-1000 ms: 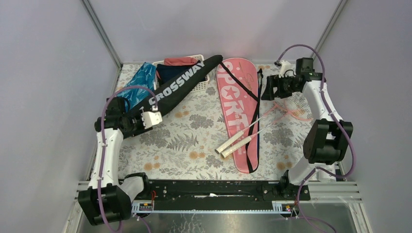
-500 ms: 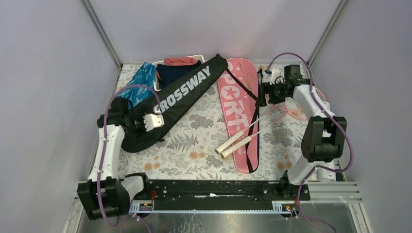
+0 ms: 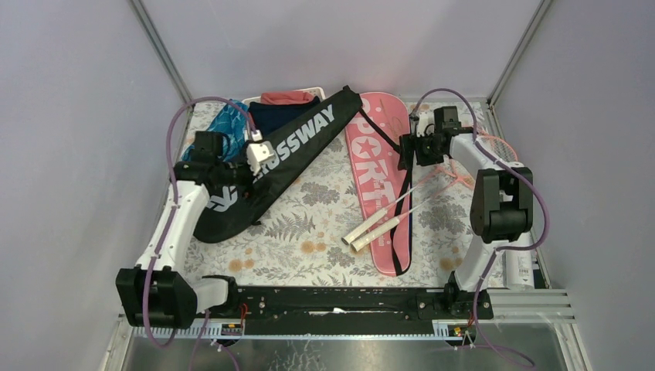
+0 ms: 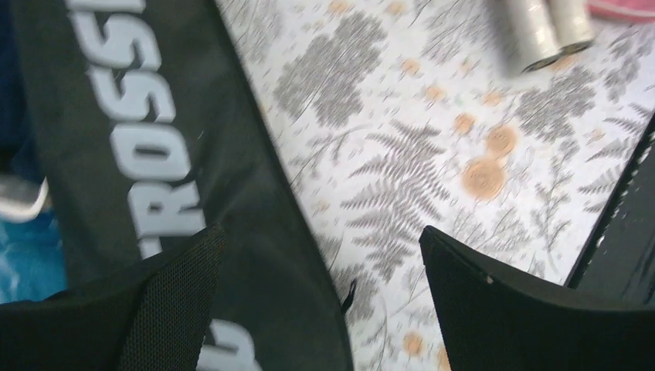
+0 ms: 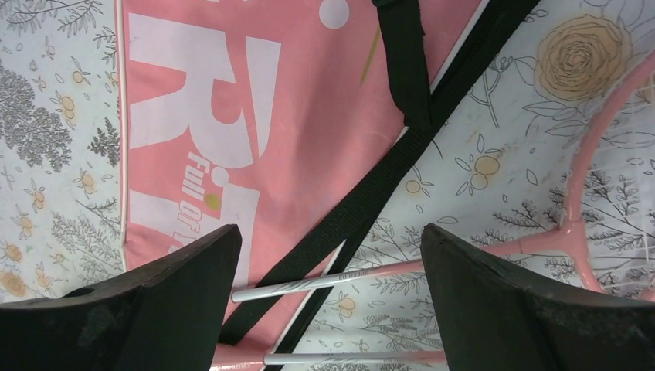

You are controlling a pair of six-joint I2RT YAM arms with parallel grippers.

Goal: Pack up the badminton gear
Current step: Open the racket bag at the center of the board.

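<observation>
My right gripper, jaws apart, hangs over the racket shafts crossing the pink bag, the left gripper likewise spread above the black bag; I'd pinch one shaft, avoiding the strap.

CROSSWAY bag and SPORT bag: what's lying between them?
In the top view, bare floral tablecloth separates the CROSSWAY bag and SPORT bag; only two white racket handles poke off the SPORT bag's near-left edge into that gap.

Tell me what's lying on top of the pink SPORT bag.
Two rackets cross the pink SPORT bag, their pale handles poking past its left edge, and a black strap runs along it. Whatever is inside the bag is hidden.
</observation>
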